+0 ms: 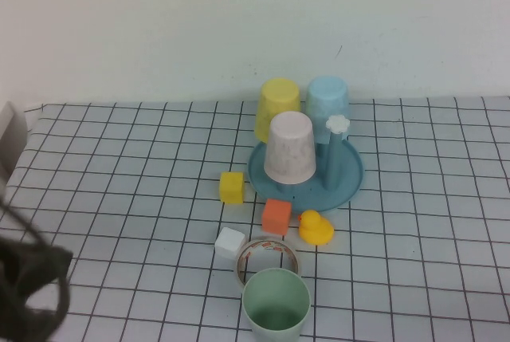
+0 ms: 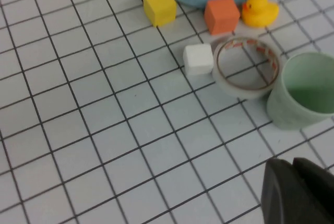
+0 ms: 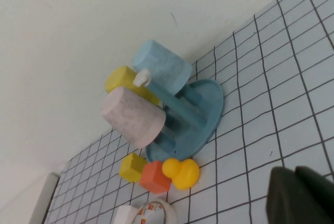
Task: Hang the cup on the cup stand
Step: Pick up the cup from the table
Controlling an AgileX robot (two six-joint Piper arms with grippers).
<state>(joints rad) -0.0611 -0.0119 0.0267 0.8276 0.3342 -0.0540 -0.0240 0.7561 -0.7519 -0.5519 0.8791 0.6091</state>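
Observation:
The pale mint-green cup (image 1: 276, 304) stands upright, mouth up, at the table's front edge; it also shows in the left wrist view (image 2: 308, 91). The teal cup stand (image 1: 344, 182) sits behind it, mid-table, with a white flower knob (image 1: 338, 123) on one peg. A yellow cup (image 1: 278, 104), a light blue cup (image 1: 327, 99) and a white-pink speckled cup (image 1: 289, 147) hang upside down on it. My left gripper (image 2: 289, 164) is shut and empty, well to the left of the mint cup. My right gripper (image 3: 292, 173) is shut and empty, off to the stand's (image 3: 209, 104) right.
A tape roll (image 1: 269, 256) touches the mint cup's far side. A white cube (image 1: 229, 241), an orange cube (image 1: 276, 216), a yellow duck (image 1: 315, 228) and a yellow cube (image 1: 232, 186) lie between cup and stand. My left arm's dark bulk (image 1: 28, 278) fills the front left corner.

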